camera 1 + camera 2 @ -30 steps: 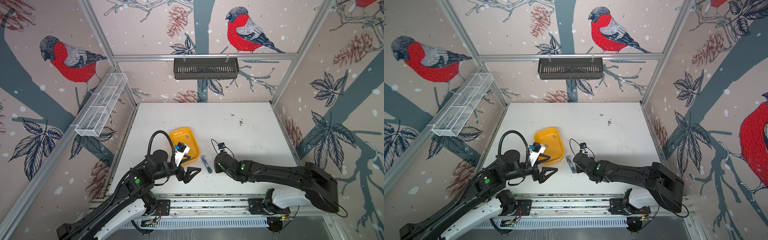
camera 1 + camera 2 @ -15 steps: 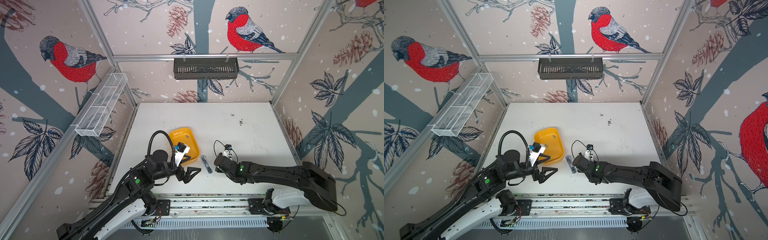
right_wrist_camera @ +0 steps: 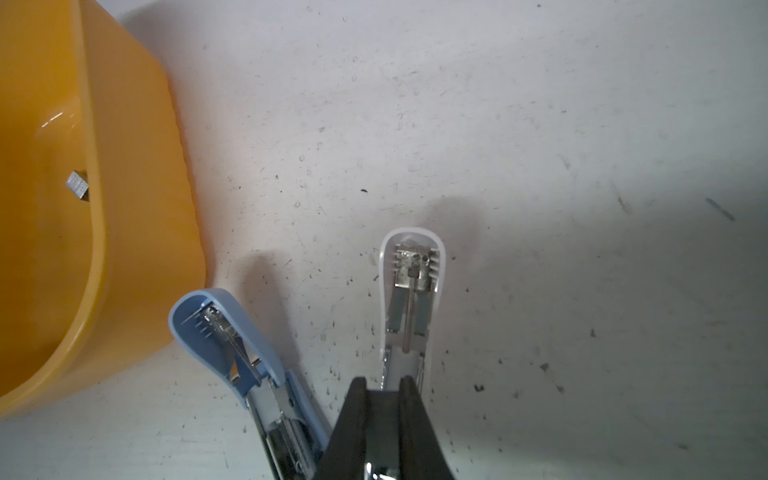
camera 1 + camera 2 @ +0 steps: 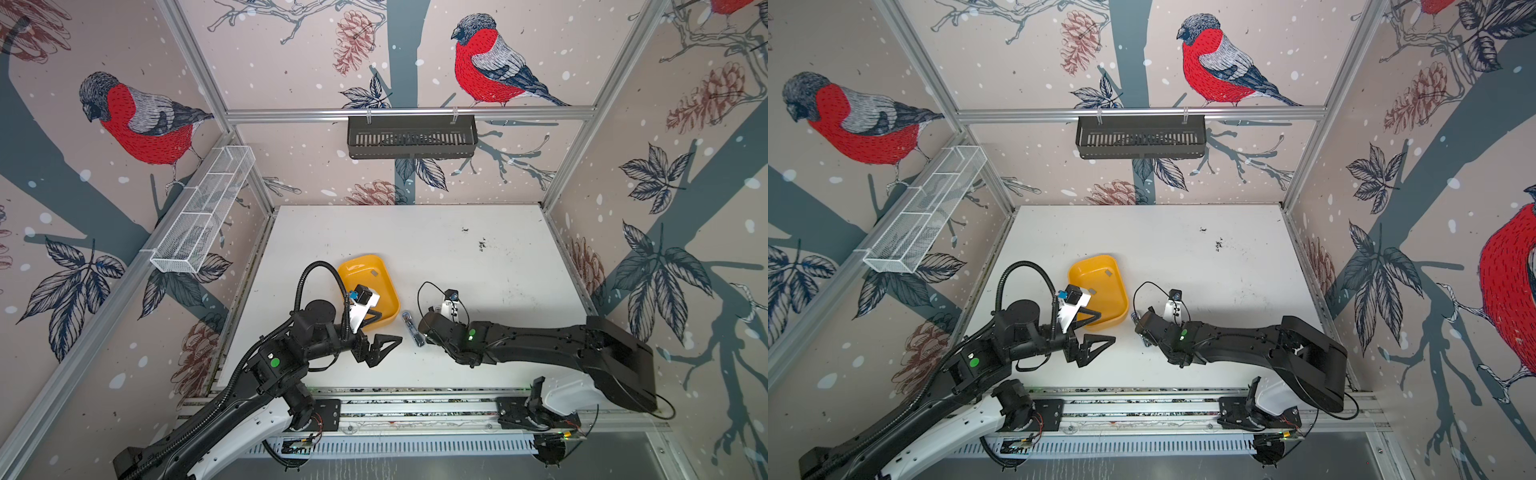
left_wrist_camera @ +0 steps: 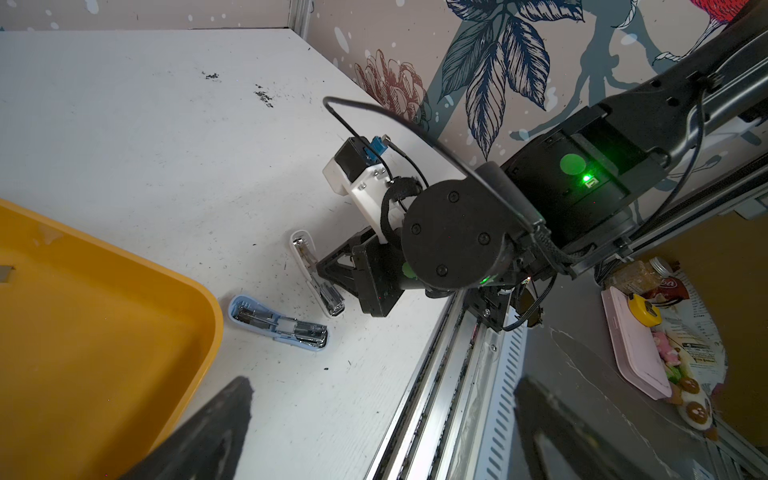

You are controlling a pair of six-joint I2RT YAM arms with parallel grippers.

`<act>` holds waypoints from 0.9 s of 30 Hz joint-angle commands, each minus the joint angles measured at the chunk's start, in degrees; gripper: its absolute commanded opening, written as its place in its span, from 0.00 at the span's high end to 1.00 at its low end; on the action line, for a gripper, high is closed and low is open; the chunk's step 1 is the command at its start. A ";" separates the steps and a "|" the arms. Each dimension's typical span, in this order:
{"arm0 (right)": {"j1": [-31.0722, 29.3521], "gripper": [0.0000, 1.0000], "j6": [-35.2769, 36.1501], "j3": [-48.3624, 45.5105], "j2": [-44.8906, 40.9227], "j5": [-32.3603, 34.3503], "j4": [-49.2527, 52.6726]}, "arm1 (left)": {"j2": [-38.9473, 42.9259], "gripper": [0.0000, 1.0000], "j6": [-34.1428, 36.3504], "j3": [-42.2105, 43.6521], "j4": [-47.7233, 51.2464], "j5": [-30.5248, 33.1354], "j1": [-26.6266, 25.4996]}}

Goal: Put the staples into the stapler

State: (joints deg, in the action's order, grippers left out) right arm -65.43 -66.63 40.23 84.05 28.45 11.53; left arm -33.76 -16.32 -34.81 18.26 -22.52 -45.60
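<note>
White worktop (image 4: 457, 257), scuffed, with dark specks (image 4: 482, 244) toward the far right. A yellow plastic tray (image 4: 388, 291) sits left of centre, nearer the front edge than the far one. The short grey metal strip of staples (image 4: 375, 273) lies on the tray floor, toward the tray's far right corner. In the right wrist view this strip sits close against the tray wall. Two staplers lie just off the tray's front right corner, both folded open with the metal channels facing up. The small light blue plastic stapler (image 3: 216, 316) is nearest the tray, and the left wrist view shows a narrow gap between it and the tray wall. The small white plastic stapler (image 3: 411, 270) lies beside it on the side away from the tray, not touching it. Right hand (image 3: 384, 384): fingers pinched narrow on another small grey strip of staples, held over the rear half of the white stapler, with the rounded cap end pointing away from the hand. The stapler is resting on the worktop. In both top views the right wrist covers most of the white stapler, so mainly the blue one shows. Left hand (image 4: 386, 352): spread wide and holding nothing. It hangs over bare worktop near the front edge, just in front of the tray, and its fingers point toward the staplers.
</note>
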 commanded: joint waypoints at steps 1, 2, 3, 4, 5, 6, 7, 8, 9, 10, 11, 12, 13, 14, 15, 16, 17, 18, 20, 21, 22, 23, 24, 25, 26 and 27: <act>-0.29 0.91 -1.81 0.40 0.63 1.64 1.28 | 0.18 0.02 0.31 0.12 -2.17 -1.12 -0.09; -0.39 0.91 -2.12 0.33 0.70 1.73 1.38 | 0.21 0.02 0.25 0.18 -2.12 -1.12 -0.09; -0.39 0.91 -2.26 0.21 0.65 1.77 1.35 | 0.30 0.02 0.30 0.18 -2.13 -1.12 -0.09; -0.40 0.92 -2.37 -0.01 0.61 1.74 1.15 | 0.27 0.02 0.27 0.18 -2.09 -1.12 -0.10; -0.49 0.92 -2.58 -0.21 0.67 1.70 1.06 | 0.27 0.02 0.32 0.20 -2.13 -1.12 -0.09; -0.50 0.92 -2.67 -0.24 0.74 1.67 0.89 | 0.29 0.02 0.32 0.18 -2.16 -1.13 -0.10; -0.57 0.92 -2.80 -0.24 0.81 1.65 0.78 | 0.27 0.02 0.30 0.22 -2.18 -1.17 -0.05; -0.66 0.92 -2.96 -0.38 0.85 1.70 0.75 | 0.32 0.02 0.27 0.18 -2.17 -1.15 -0.09; -0.74 0.92 -3.11 -0.49 0.90 1.66 0.80 | 0.36 0.02 0.32 0.18 -2.16 -1.16 -0.10; -0.69 0.92 -3.22 -0.57 0.93 1.66 0.65 | 0.32 0.02 0.26 0.18 -2.16 -1.16 -0.08; -0.74 0.92 -3.31 -0.77 0.90 1.62 0.43 | 0.36 0.02 0.29 0.24 -2.10 -1.15 -0.05; -0.72 0.92 -3.45 -0.88 0.88 1.46 0.21 | 0.36 0.02 0.28 0.18 -2.11 -1.20 -0.10; -0.78 0.92 -3.51 -1.03 0.83 1.42 0.01 | 0.36 0.02 0.29 0.20 -2.11 -1.20 -0.10; -0.75 0.92 -3.55 -1.17 0.86 1.40 -0.18 | 0.36 0.02 0.31 0.18 -2.17 -1.20 -0.09; -0.80 0.92 -3.59 -1.20 0.80 1.36 -0.15 | 0.40 0.02 0.32 0.18 -2.10 -1.20 -0.04; -0.75 0.92 -3.73 -1.29 0.85 1.44 -0.24 | 0.36 0.02 0.32 0.20 -2.17 -1.16 -0.10; -0.75 0.92 -3.78 -1.54 0.76 1.45 -0.59 | 0.36 0.02 0.24 0.18 -2.15 -1.11 -0.09; -0.84 0.93 -3.77 -1.71 0.60 1.30 -1.03 | 0.39 0.02 0.26 0.18 -2.16 -1.12 -0.09; -0.88 0.93 -3.77 -1.99 0.34 1.24 -1.49 | 0.36 0.02 0.23 0.18 -2.14 -1.12 -0.10; -0.97 0.93 -3.77 -2.04 0.20 1.33 -1.59 | 0.37 0.02 0.24 0.18 -2.13 -1.10 -0.10; -1.09 0.93 -3.69 -2.12 -0.01 1.68 -1.67 | 0.36 0.02 0.27 0.18 -2.15 -1.09 -0.10; -1.25 0.93 -3.68 -2.09 -0.23 1.94 -1.75 | 0.36 0.02 0.31 0.18 -2.10 -1.03 -0.10; -1.19 0.93 -3.62 -2.08 -0.37 2.00 -1.73 | 0.44 0.02 0.23 0.18 -2.15 -0.97 -0.10; -1.40 0.93 -3.50 -2.08 -0.48 2.29 -1.78 | 0.49 0.02 0.27 0.20 -2.17 -1.03 -0.07; -1.37 0.93 -3.51 -2.08 -0.73 2.39 -1.72 | 0.45 0.02 0.30 0.19 -2.14 -0.99 -0.09; -1.47 0.93 -3.51 -2.15 -0.99 2.58 -1.92 | 0.41 0.02 0.28 0.18 -2.11 -0.99 -0.10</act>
State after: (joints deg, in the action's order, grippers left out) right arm -66.70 -69.25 38.20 83.61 29.34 10.17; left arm -33.41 -16.29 -34.72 18.26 -22.52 -45.60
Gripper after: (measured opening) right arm 0.143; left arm 0.981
